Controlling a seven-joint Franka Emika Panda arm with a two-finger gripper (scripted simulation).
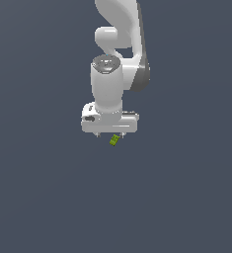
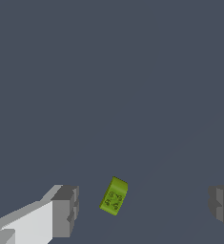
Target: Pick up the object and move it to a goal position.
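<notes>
**Pincer spread wide, block lying below the fingers**

While the white Panda arm (image 1: 118,44) is reaching down from the top of the exterior view, its pincer (image 1: 110,134) is hanging well above the dark grey surface (image 1: 43,197). The yellow-green block (image 1: 114,140) is sitting below the pincer body, tilted, slightly toward the exterior view's right. In the wrist view the block (image 2: 114,196) is lying between the two grey fingertips (image 2: 66,211), nearer one than the other, touching neither. Darker green marks are showing on its face. The pincer (image 2: 144,207) is standing released, fingers well apart, gripping nothing.
</notes>
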